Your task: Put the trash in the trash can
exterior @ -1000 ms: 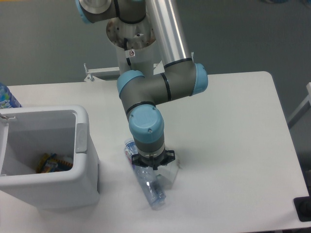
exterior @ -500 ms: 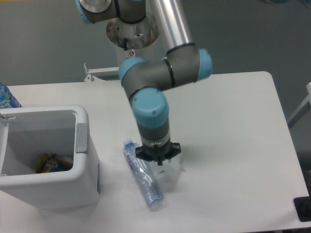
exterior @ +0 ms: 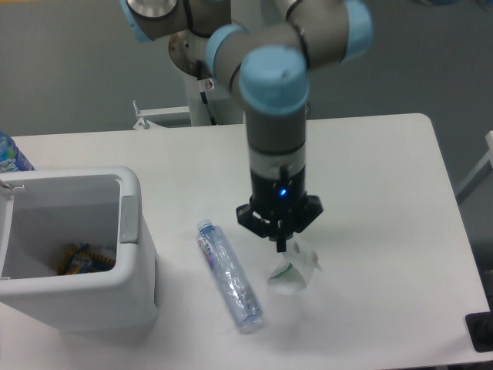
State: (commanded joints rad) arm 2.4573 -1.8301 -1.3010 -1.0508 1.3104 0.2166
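Observation:
My gripper (exterior: 281, 245) points down at a slant over the middle of the table and is shut on the white crumpled paper (exterior: 293, 270), which hangs from the fingertips well above the tabletop. The clear crushed bottle (exterior: 229, 276) with its bluish cap lies flat on the table to the left of the paper, apart from the gripper. The white trash can (exterior: 135, 231) stands at the left edge, open at the top, with its grey handle tab facing the bottle.
A colourful wrapper (exterior: 80, 259) lies inside the can. A blue-labelled bottle (exterior: 11, 155) peeks in at the far left. A black object (exterior: 481, 332) sits at the table's front right corner. The robot's base (exterior: 202, 62) stands behind the table.
The arm has risen and shifted right. The crumpled paper has come up with the gripper, away from the bottle, which has stayed in place.

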